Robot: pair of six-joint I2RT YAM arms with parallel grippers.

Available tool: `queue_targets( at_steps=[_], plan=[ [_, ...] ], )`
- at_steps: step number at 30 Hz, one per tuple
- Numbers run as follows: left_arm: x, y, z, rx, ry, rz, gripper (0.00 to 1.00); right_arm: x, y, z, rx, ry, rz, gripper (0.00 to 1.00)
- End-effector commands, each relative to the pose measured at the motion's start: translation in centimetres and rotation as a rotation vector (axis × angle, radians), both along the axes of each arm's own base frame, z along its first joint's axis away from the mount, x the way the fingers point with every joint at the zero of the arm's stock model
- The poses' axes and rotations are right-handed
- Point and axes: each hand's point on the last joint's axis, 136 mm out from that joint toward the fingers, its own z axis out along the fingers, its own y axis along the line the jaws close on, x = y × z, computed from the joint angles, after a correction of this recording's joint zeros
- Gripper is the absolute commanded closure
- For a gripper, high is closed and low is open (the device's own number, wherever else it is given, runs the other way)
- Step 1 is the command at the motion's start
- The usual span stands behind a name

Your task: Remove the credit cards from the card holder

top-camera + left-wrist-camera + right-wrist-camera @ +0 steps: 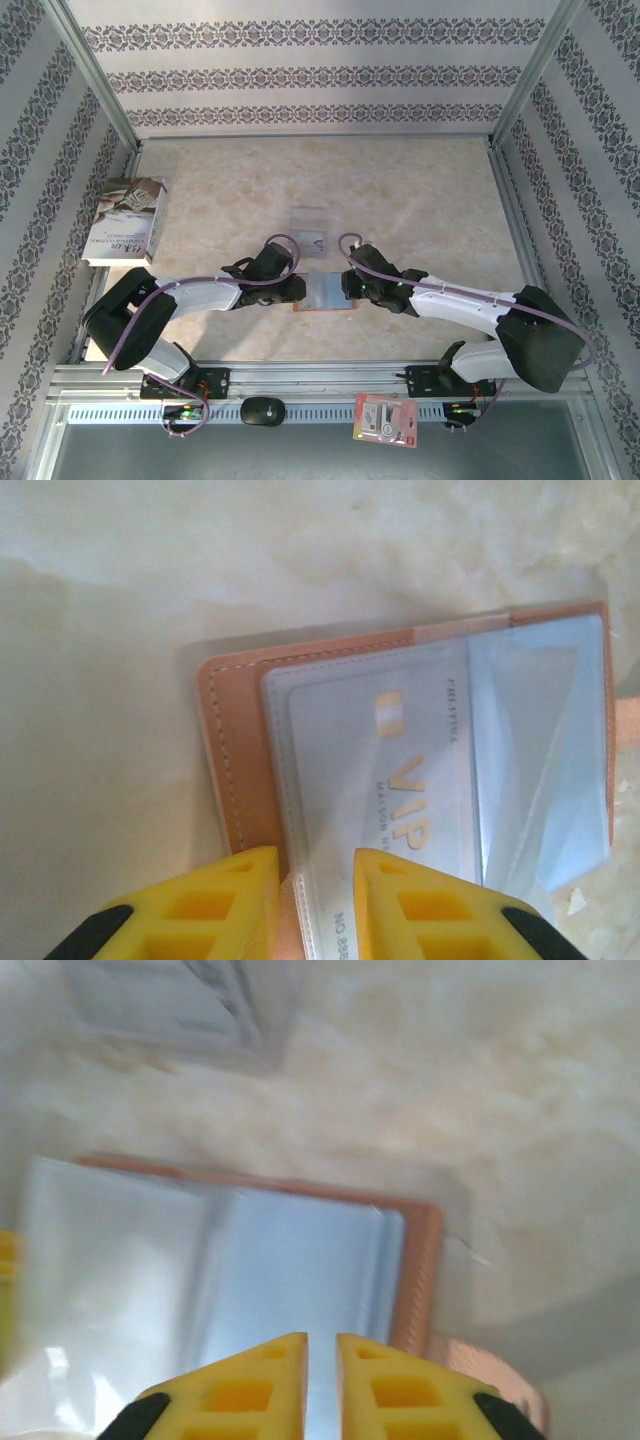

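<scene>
The card holder (pixel 325 293) is lying open by the bench's (pixel 400 180) near edge, a credit card (pixel 400 770) inside. The left gripper (pixel 315 865) jaws are straddling its edge, grip unclear; the right gripper (pixel 322 1345) jaws are standing nearly shut over it.

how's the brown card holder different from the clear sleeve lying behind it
The card holder is orange-brown leather; the clear plastic sleeve is see-through. The card holder lies open between the left claw and the right claw, with a VIP card visible in its pocket; the clear plastic sleeve sits farther back, apart from both. Opened out, the card holder looks the wider of the two. Both lie flat on the table.
</scene>
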Motion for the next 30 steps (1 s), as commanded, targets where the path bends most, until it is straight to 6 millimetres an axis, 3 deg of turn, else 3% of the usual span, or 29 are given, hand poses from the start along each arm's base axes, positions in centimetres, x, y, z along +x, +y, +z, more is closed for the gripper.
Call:
queue_targets(
  at_steps=[1,7,14,17,20,25,30],
  plan=[
    [-0.9,-1.0,1.1,0.013,0.000,-0.061,0.73,-1.1,-1.3,-2.5,-0.073,0.063,-0.013,0.88],
    [-1.1,-2.7,2.1,-0.004,-0.003,-0.104,0.73,-1.1,-0.4,-4.3,-0.053,0.102,-0.005,0.95],
    [-1.2,-4.9,2.9,-0.019,0.001,-0.160,0.72,-1.0,1.4,-4.3,0.037,0.110,0.021,0.96],
    [-1.1,-6.0,2.7,-0.044,0.008,-0.175,0.73,-0.9,1.2,-3.6,0.074,0.092,0.006,0.96],
    [-1.0,-7.2,2.6,-0.056,0.012,-0.196,0.73,-0.6,-0.4,-2.4,0.069,0.061,-0.046,0.95],
    [-0.8,-8.6,2.0,-0.074,0.032,-0.221,0.73,-0.3,-3.9,0.9,0.065,-0.051,-0.132,0.79],
    [-0.6,-8.3,2.2,-0.068,0.009,-0.209,0.70,-0.7,-3.4,3.2,0.147,-0.087,-0.073,0.70]
  ],
)
